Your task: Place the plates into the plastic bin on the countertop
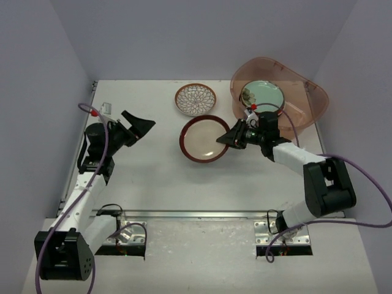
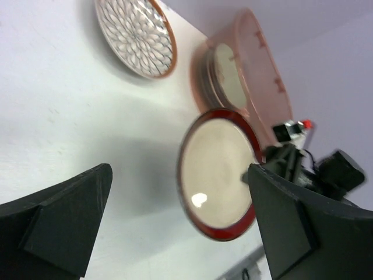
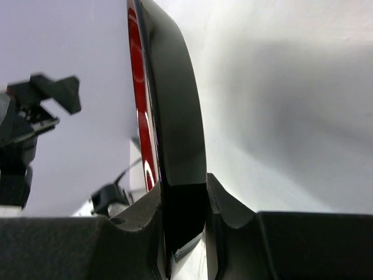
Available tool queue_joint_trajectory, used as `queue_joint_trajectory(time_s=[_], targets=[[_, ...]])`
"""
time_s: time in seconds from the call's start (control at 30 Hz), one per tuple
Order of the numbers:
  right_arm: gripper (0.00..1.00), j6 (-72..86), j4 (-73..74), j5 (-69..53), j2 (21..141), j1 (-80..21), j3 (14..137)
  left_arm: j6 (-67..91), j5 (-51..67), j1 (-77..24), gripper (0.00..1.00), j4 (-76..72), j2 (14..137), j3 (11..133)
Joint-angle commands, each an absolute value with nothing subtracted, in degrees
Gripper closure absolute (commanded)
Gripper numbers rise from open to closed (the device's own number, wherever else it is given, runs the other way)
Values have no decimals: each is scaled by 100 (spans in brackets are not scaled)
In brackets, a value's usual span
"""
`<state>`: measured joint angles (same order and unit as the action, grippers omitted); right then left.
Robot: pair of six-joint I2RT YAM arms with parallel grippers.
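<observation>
My right gripper (image 1: 225, 139) is shut on the right rim of the dark-rimmed cream plate (image 1: 204, 138) at the middle of the white countertop (image 1: 153, 177). In the right wrist view the plate's dark rim (image 3: 175, 128) runs edge-on between the fingers. A brown lattice plate (image 1: 195, 99) lies behind it. The pinkish plastic bin (image 1: 309, 101) stands at the back right with a mint green plate (image 1: 264, 93) on top of a stack inside. My left gripper (image 1: 138, 127) is open and empty at the left. The left wrist view shows the cream plate (image 2: 218, 172), lattice plate (image 2: 135, 35) and bin (image 2: 262, 64).
A small white part of my left arm shows at the back left edge of the countertop. A metal rail (image 1: 196, 214) runs along the front edge. Grey walls close in the left, back and right sides.
</observation>
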<state>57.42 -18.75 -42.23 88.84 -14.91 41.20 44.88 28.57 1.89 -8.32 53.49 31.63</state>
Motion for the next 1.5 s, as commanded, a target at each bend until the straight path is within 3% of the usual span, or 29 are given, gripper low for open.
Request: queue_joint_trajectory(time_s=[0.0, 0.23, 0.57, 0.87, 0.93, 1.03, 1.17, 1.37, 1.47], targets=[[100, 5971, -1677, -3770, 7735, -613, 4646, 3478, 1666, 176, 0, 1008, 5103, 4049], [100, 6714, -982, -2558, 7693, 905, 5141, 3053, 1983, 176, 0, 1189, 4858, 3651], [100, 7505, -762, -739, 9263, 1090, 6592, 3190, 2496, 176, 0, 853, 5027, 3111], [98, 7376, -460, -497, 10672, 1090, 7996, 3291, 2790, 176, 0, 661, 4935, 2950], [85, 7290, -266, -524, 10863, 1090, 8259, 3250, 2781, 176, 0, 735, 4917, 2992], [55, 7150, 51, -579, 11043, 1086, 8453, 3226, 2710, 167, 0, 826, 4826, 3015], [30, 6635, 1301, -411, 11298, 975, 9075, 3255, 2658, 176, 0, 857, 5044, 3060], [25, 6314, 2925, -811, 12439, 903, 10985, 3399, 3086, 167, 0, 589, 5507, 3066], [24, 6196, 3200, -806, 12611, 831, 11119, 3455, 3144, 167, 0, 498, 5520, 3086]])
